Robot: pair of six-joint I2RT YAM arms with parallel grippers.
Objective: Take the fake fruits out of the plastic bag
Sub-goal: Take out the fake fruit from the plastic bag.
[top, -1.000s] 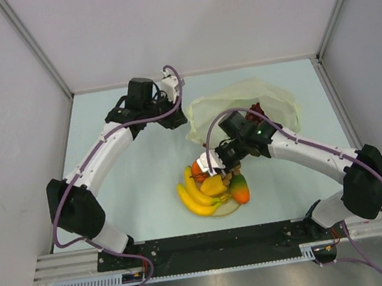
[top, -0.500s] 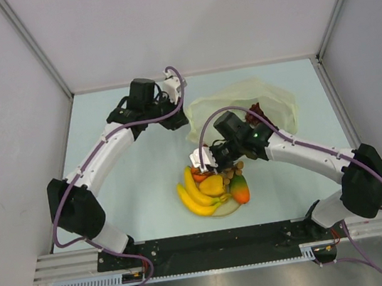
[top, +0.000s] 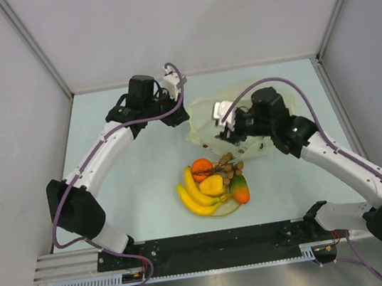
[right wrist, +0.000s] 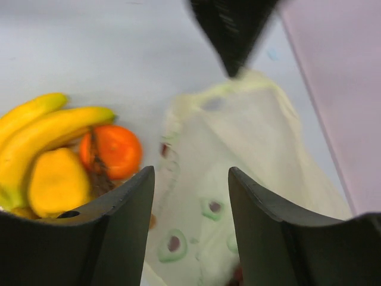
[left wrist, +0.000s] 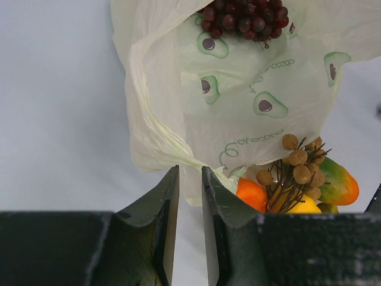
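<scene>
grapes (left wrist: 241, 15): ran off the top edge, left wrist view.
plate (top: 228, 211): lay mostly hidden beneath the fruits (top: 212, 186).
plastic bag (right wrist: 250, 155): was blurred, right wrist view.

The right gripper (right wrist: 190, 179) has its two dark fingers spread apart, gripping nothing, and the plastic bag (right wrist: 256, 149) with small green-and-brown prints lies in the gap and off to their right. Left of the left finger sit yellow bananas (right wrist: 53, 128), an orange (right wrist: 116, 150), a yellow lumpy fruit (right wrist: 52, 182) and a brown stem (right wrist: 97, 173). Beyond the fingertips hangs a blurred dark pointed shape (right wrist: 232, 30).
</scene>
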